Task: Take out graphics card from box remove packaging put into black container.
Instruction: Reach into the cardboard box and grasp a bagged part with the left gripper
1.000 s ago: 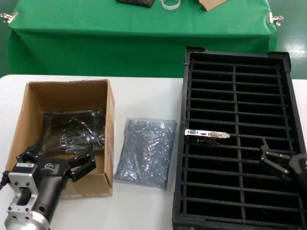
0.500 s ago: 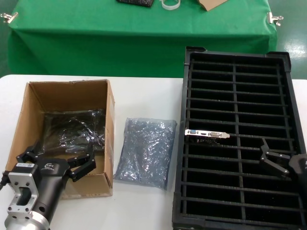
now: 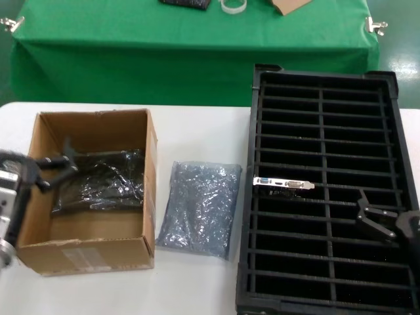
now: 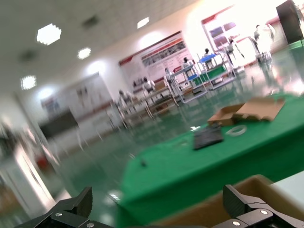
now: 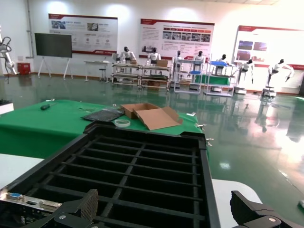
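While graphics card [image 3: 283, 183] stood slotted in black container [image 3: 391, 85], job looked nearly finished: empty packaging [image 3: 199, 209] lay on tabletop [image 3: 197, 282] between box [image 3: 85, 254] and container. Left end effector [image 3: 56, 167] at 9 o'clock, open, empty; right end effector [image 3: 376, 220] at 4 o'clock, open, empty.

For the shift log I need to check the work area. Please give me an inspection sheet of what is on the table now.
Surface: white table.
Job's things: graphics card slotted in the black container; empty packaging flat between box and container; a dark bag lies in the box.
Clutter: nothing seen.
Grippers: left gripper open over the box; right gripper open over the container.
Cables: nothing seen.
Surroundings: green table behind.
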### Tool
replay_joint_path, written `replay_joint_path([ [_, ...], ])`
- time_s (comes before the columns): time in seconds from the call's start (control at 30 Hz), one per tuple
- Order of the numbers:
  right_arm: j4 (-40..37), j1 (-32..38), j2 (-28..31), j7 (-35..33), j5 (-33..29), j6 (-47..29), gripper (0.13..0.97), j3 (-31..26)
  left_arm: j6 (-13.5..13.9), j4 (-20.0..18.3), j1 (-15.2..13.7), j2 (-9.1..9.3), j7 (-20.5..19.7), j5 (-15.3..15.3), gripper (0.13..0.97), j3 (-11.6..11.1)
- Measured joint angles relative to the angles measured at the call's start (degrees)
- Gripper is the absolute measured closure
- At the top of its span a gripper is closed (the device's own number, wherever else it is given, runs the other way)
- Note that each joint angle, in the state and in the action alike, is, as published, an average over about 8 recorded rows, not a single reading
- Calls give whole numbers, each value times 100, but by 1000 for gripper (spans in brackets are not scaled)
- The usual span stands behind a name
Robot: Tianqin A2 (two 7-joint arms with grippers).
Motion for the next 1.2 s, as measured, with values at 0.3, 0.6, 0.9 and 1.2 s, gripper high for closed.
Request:
replay_joint_path([
  [0.3, 0, 0, 0, 0, 0, 0, 129, 0, -533, 1364, -1208, -1421, -1126, 1617, 132, 1562],
  [0.6, 0, 0, 0, 0, 0, 0, 129, 0, -70, 2758, -2738, -1810, -2803, 2847, 132, 3723],
  [0.9, 0, 0, 0, 0, 0, 0, 129, 0, -367, 4464, -4107, -1389, -5016, 4966, 132, 5736],
  [1.2, 0, 0, 0, 0, 0, 0, 129, 0, -976, 5698, -4545, -895, -6922, 7367, 132, 6258],
])
